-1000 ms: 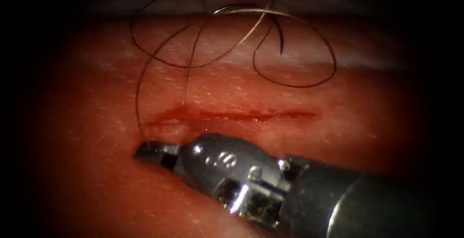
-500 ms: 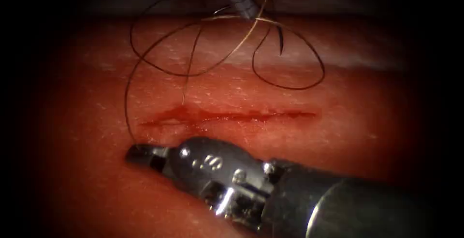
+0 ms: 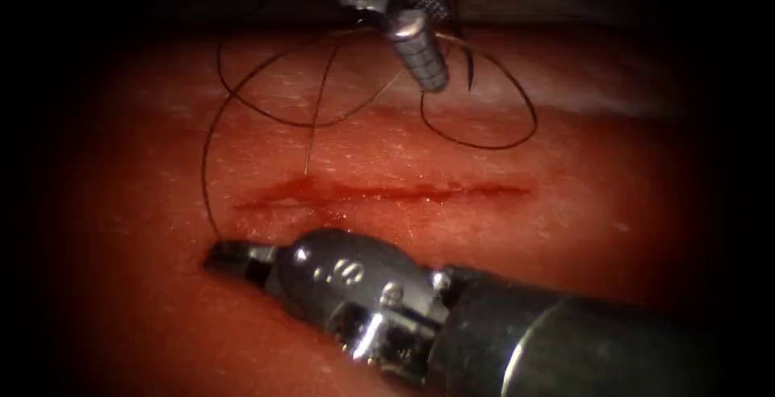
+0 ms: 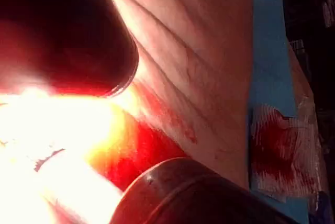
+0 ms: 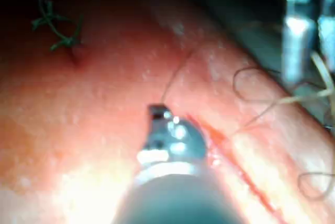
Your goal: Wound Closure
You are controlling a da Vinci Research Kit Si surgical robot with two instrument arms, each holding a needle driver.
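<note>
Your right tool [image 3: 230, 257], just below the cut [image 3: 379, 194], is clamped on the thread [image 3: 208, 179]; keep tension gentle. Left tool [image 3: 424, 58] hangs spread, empty, touching the needle [image 3: 468, 70] lying above the cut.

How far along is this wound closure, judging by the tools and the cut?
Done: little to see. The cut gapes with no stitch across it, though one thread strand seems to enter its left end. In hand: the right tool grips thread below the cut. The left tool hovers by the needle, which lies outside the tissue. Left: nearly the whole closure.
</note>
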